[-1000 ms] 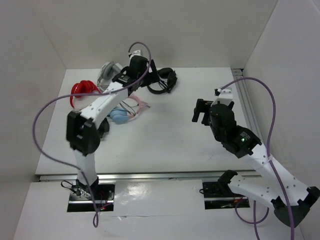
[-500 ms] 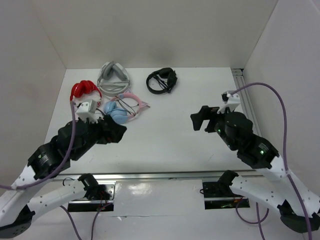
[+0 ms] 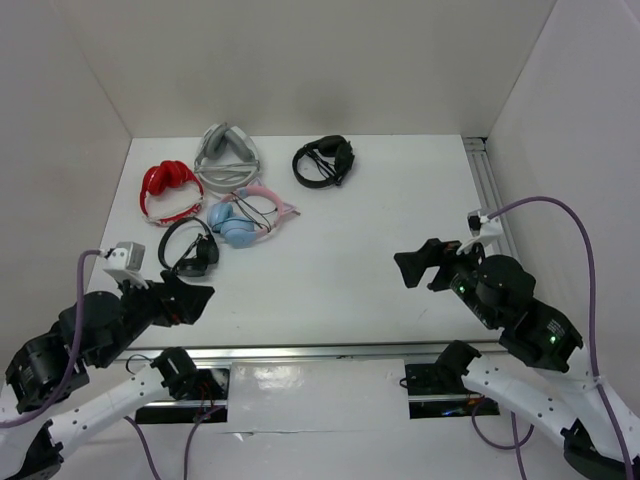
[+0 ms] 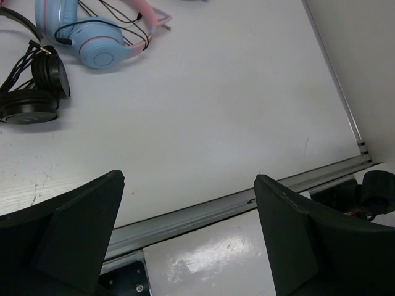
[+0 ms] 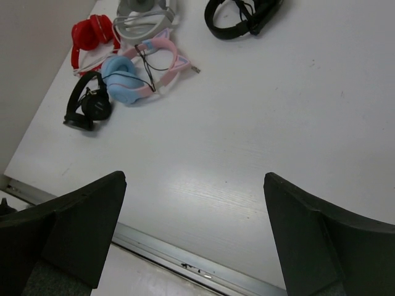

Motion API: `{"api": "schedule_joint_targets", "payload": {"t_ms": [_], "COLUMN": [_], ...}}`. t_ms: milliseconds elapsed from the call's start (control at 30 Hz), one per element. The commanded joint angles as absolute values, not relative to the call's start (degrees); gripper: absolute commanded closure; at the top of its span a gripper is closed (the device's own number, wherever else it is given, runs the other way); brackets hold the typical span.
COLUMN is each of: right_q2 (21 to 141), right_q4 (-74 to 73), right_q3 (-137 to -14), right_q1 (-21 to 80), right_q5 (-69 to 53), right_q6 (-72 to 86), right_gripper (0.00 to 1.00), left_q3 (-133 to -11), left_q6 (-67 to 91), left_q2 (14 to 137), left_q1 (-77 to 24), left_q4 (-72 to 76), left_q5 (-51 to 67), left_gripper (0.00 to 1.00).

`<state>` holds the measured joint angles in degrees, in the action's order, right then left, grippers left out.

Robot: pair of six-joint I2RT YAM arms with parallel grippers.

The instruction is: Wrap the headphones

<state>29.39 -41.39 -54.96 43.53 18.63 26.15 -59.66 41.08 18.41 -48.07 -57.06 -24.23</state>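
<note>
Headphones [image 3: 323, 160] at 12 o'clock of table [image 3: 350, 240], near back wall. Left gripper [image 3: 188, 300] at 7, right gripper [image 3: 418, 268] at 4. Both pincers wide, nothing held. Open tabletop between.

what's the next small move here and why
Probably reach the right claw forward toward the headphones. Both claws hang open and empty at the near edge, the left claw farther off, while the headphones lie at the far side of the table. Whether they are already wrapped is too small to tell.
</note>
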Motion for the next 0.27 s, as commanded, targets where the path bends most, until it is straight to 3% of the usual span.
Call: {"api": "schedule_joint_targets", "payload": {"t_ms": [0,233], "right_q2": [28.91,30.59], "right_q4": [-42.01,-42.54], "right_q3": [-55.28,-54.76], "right_q1": [43.95,43.95], "right_q5": [19.5,20.13], "right_q6": [26.98,27.51], "right_gripper": [0.0,0.0], "left_q3": [-58.45,-57.04], "left_q6": [43.41,45.18], "left_q2": [19.34,16.44], "left_q1": [-49.65,-50.27], "left_q4": [-55.82,-55.81], "left_q5": [-27.33,-29.09], "left_gripper": [0.0,0.0]}}
